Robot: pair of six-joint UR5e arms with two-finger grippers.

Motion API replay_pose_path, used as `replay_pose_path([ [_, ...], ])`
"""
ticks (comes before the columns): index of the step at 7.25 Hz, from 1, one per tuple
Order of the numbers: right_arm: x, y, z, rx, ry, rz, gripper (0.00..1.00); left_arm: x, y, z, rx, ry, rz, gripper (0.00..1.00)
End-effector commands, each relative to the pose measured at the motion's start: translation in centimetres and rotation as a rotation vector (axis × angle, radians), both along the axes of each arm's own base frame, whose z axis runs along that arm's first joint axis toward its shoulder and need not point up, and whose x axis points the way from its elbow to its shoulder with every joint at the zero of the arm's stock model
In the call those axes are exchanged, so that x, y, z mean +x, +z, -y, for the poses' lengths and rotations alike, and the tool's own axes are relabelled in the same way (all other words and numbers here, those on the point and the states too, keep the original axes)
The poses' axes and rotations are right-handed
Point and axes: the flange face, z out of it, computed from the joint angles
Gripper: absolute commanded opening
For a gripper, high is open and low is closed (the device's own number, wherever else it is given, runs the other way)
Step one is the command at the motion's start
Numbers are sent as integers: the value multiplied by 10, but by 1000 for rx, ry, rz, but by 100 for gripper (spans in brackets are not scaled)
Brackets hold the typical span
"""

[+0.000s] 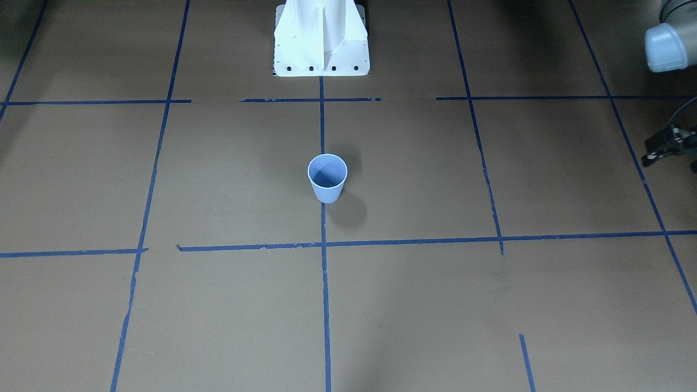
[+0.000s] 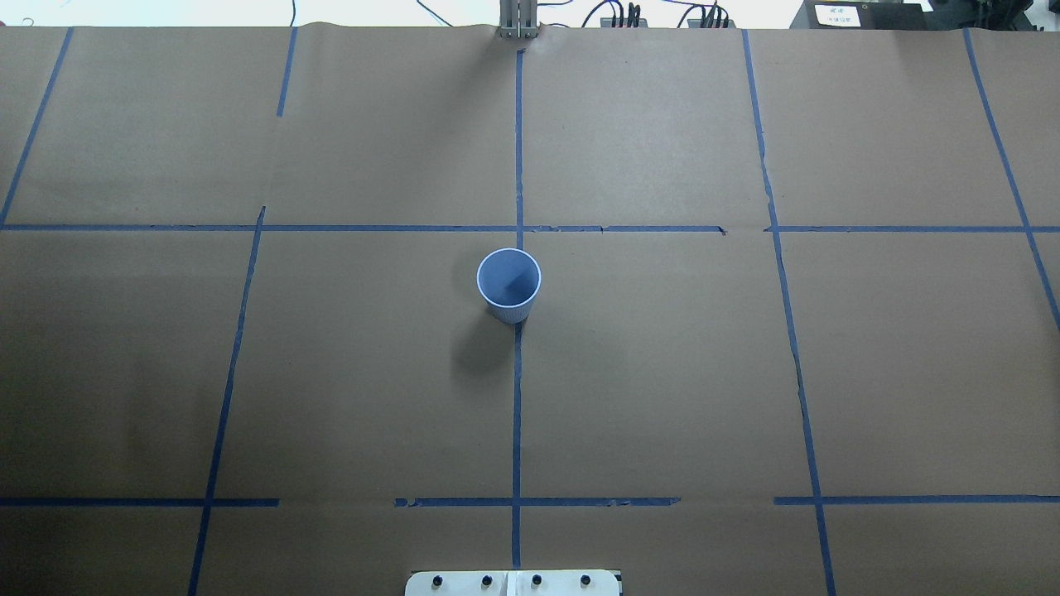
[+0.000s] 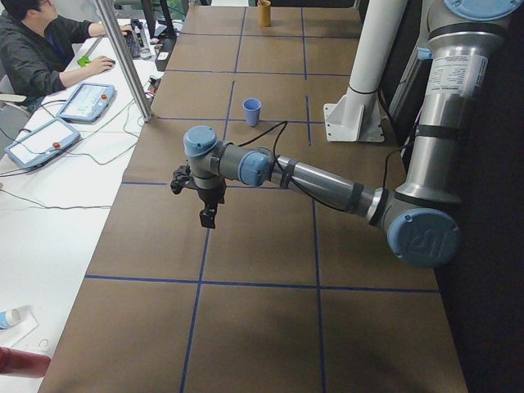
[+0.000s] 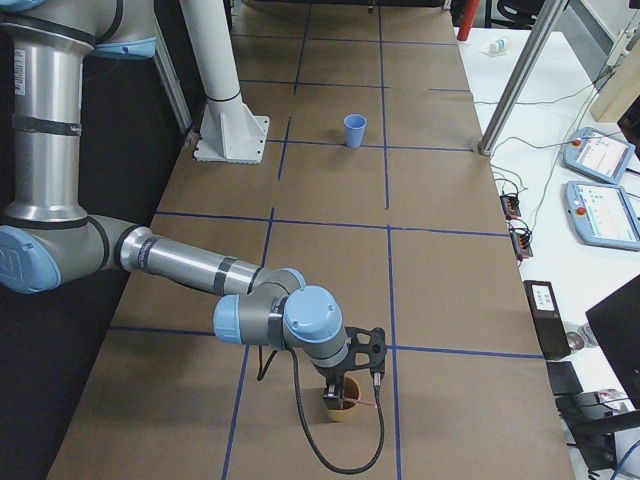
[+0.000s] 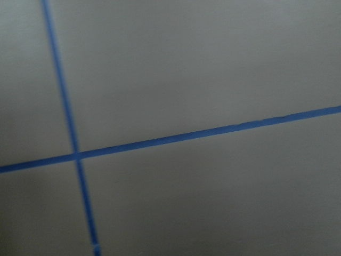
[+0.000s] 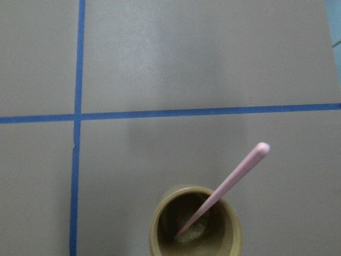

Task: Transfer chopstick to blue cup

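Note:
The light-blue ribbed blue cup [image 1: 327, 178] stands upright and empty on the table's centre line; it also shows in the overhead view [image 2: 508, 284]. One pink chopstick [image 6: 229, 184] leans in a brown cup [image 6: 155, 229] at the robot's right end of the table. My right gripper [image 4: 345, 385] hangs just over that brown cup [image 4: 340, 410]; it is open. My left gripper [image 3: 208, 217] hovers over bare table at the robot's left end; it is open. Neither wrist view shows fingers.
The white robot base [image 1: 321, 38] stands behind the blue cup. Blue tape lines grid the brown paper. The left arm's wrist and gripper show at the front view's right edge. An operator [image 3: 33, 49], control tablets [image 4: 600, 210] and a metal post [image 3: 123, 57] stand beside the table.

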Motion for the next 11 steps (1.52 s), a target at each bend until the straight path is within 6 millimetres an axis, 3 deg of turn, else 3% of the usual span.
replay_pose_path([
  [1,9,22,21,8,104,-47,98,-13,6,-6,-3,-17,0,100],
  [3,13,30,40,-8,104,-46,95,-13,0,-7,8,-17,-2,100],
  [6,-7,33,46,-22,72,-42,79,-14,-3,-8,13,-18,-1,100],
  [7,-14,33,48,-32,68,-38,69,-14,-4,-8,13,-18,-1,100],
  [9,-15,32,49,-25,64,-40,17,-14,-4,-8,13,-19,0,100],
  [11,-15,31,48,-2,60,-42,2,-14,-6,-8,17,-19,-1,100],
])
